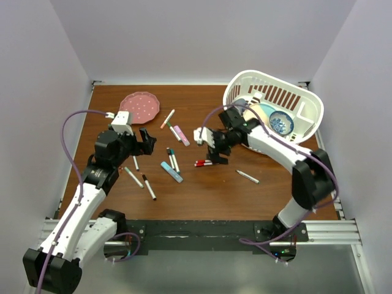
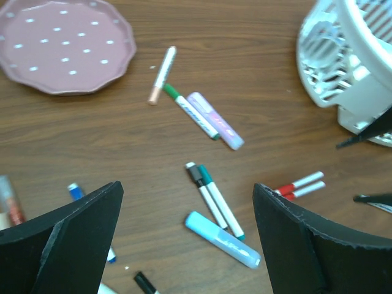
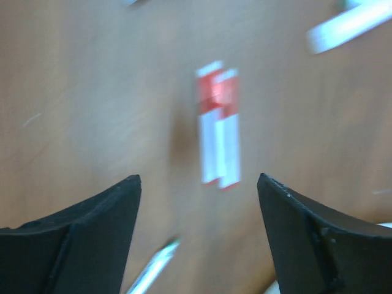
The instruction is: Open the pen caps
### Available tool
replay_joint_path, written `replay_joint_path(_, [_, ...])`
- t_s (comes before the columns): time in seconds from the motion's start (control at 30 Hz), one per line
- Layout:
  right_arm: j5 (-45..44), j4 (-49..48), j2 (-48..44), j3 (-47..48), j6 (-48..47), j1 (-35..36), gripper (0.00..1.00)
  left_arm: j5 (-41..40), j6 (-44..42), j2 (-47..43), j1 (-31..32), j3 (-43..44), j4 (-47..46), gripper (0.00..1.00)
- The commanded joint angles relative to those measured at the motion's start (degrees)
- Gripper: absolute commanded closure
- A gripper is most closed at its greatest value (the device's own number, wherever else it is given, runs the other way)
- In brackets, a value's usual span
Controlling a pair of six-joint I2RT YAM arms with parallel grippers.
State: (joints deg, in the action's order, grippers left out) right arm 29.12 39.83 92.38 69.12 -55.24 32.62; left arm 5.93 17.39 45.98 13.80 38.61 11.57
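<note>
Though cluttered, wooden table, pale walls.

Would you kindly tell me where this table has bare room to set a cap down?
Bare: the far strip between the pink dotted plate and the white slatted plastic basket, and the near edge of the brown wooden table. Crowded: the centre, strewn with pens.

Pens between plate and basket
</note>
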Motion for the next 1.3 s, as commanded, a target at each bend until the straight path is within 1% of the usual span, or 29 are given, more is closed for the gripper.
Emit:
replay_joint_path(0.0, [-6.17,-9.76,11.11,12.94,20.36,1.91,0.27,-10.31,0.8,-1.24,-0.62,0.5,0.55,0.07])
replay_joint_path(0.03, [-8.88,-9.86,13.42,15.49,24.01,2.44,0.28,-10.76,0.89,-1.5,-0.71,0.59,0.82,0.07])
replay_joint_path(0.07, [-10.13,-9.52,16.31,20.65,27.52,2.88,0.29,-11.29,1.24,-2.29,-0.88,0.59,0.82,0.07])
replay_joint_path(0.1, [-11.18,-9.25,18.52,23.31,34.61,3.15,0.29,-11.73,1.33,-2.73,-1.23,0.5,0.82,0.07])
replay_joint_path(0.13, [-11.8,-8.55,23.59,26.04,37.63,3.32,0.28,-11.65,1.42,-3.17,-1.5,0.41,0.65,0.07])
replay_joint_path(0.17, [-12.68,-7.5,25.81,31.54,40.1,3.5,0.28,-11.47,1.6,-3.96,-1.67,0.24,0.38,0.07])
replay_joint_path(0.23, [-14.34,-5.21,31.51,36.06,45.47,4.03,0.27,-10.68,1.6,-4.58,-2.2,-0.2,-0.15,0.07])
replay_joint_path(0.27, [-16.1,-3.64,33.11,39.91,46.71,4.29,0.26,-10.33,1.68,-4.75,-2.29,-0.29,-0.41,0.07])
replay_joint_path(0.37, [-18.05,-1.78,38.3,45.11,47.68,5.26,0.25,-8.66,1.77,-4.41,-3.34,-0.29,-0.76,0.07])
replay_joint_path(0.47, [-19.62,-0.9,40.59,46.98,47.77,5.7,0.25,-6.2,2.12,-4.14,-4.74,-0.55,-1.64,0.07])
replay_joint_path(0.5, [-20.68,-0.9,40.77,46.98,47.34,6.13,0.25,-3.76,2.3,-4.05,-5.71,-0.81,-2.25,0.07])
replay_joint_path(0.6, [-23.05,-0.81,41.83,46.98,46.72,6.92,0.25,-1.55,2.74,-4.23,-7.29,-1.17,-3.22,0.07])
replay_joint_path(0.67, [-24.81,-0.81,42.36,46.98,46.46,7.28,0.26,-1.19,2.83,-4.32,-7.74,-1.34,-3.31,0.07])
replay_joint_path(0.73, [-27.0,-0.72,43.23,46.89,46.37,7.54,0.31,-1.1,2.83,-4.4,-7.83,-1.34,-3.4,0.07])
replay_joint_path(0.8, [-28.76,-0.37,44.02,47.24,46.37,7.63,0.43,-1.1,2.83,-4.49,-7.91,-1.34,-3.31,0.07])
replay_joint_path(0.87, [-30.7,-0.2,44.38,46.98,46.28,7.72,0.49,-1.19,2.83,-4.49,-8.0,-1.34,-3.31,0.07])
replay_joint_path(0.9, [-31.32,-0.11,44.38,46.81,46.1,7.63,0.56,-1.1,2.83,-4.32,-8.0,-1.34,-3.31,0.07])
replay_joint_path(1.0, [-33.43,-0.46,44.03,45.67,46.02,7.72,0.66,-0.75,2.92,-4.23,-8.09,-1.43,-3.4,0.07])
replay_joint_path(1.03, [-33.95,-0.55,43.85,45.23,46.01,7.72,0.78,-0.49,2.92,-4.23,-8.09,-1.43,-3.4,0.07])
replay_joint_path(1.07, [-35.35,-0.81,43.5,44.88,46.01,7.72,0.83,-0.14,2.92,-4.05,-8.18,-1.43,-3.57,0.07])
replay_joint_path(1.1, [-35.97,-1.07,43.07,44.35,46.01,7.63,0.86,0.65,2.92,-4.05,-8.18,-1.43,-3.84,0.07])
replay_joint_path(1.13, [-36.15,-1.51,42.54,43.74,46.01,7.55,0.93,1.35,3.0,-3.79,-8.18,-1.52,-3.93,0.07])
replay_joint_path(1.2, [-35.11,-2.3,39.82,41.89,46.1,7.19,0.99,3.89,3.79,-3.35,-8.26,-2.13,-4.97,0.05])
replay_joint_path(1.27, [-33.7,-3.26,35.26,39.26,45.75,7.19,1.0,6.62,5.81,-2.12,-8.35,-3.09,-6.12,0.03])
